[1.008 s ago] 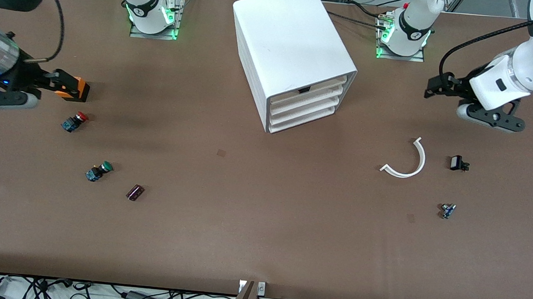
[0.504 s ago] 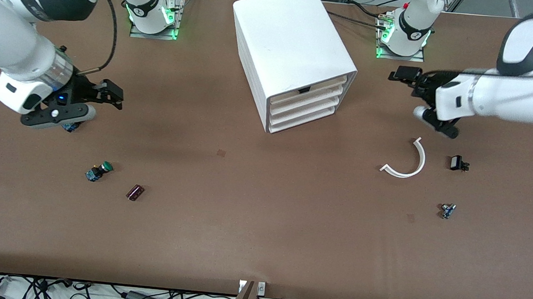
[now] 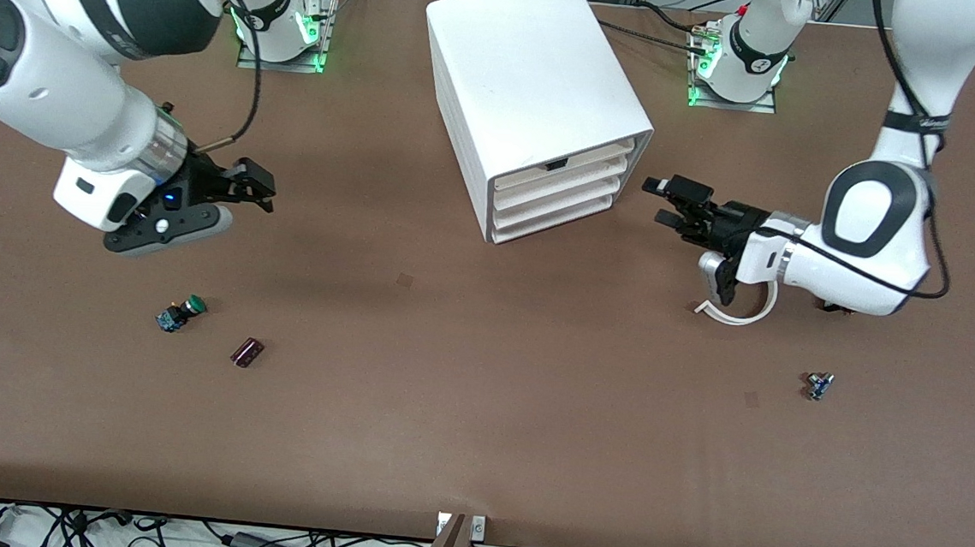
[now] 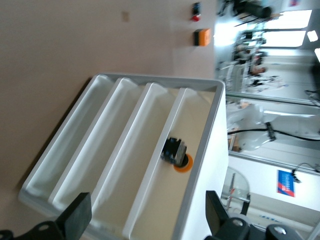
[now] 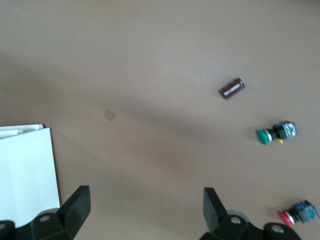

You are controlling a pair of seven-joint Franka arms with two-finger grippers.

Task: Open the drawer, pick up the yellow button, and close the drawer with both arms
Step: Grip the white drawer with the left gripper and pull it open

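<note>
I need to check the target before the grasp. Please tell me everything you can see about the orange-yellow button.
The button is small, with a round orange-yellow cap on a dark blue-black body. It lies on its side in the top drawer of the white cabinet, resting on the drawer's pale floor close to the cabinet's wall. Nothing grips it. The left gripper is open in front of the drawers. In the front view only a dark spot shows in that drawer's opening.
</note>
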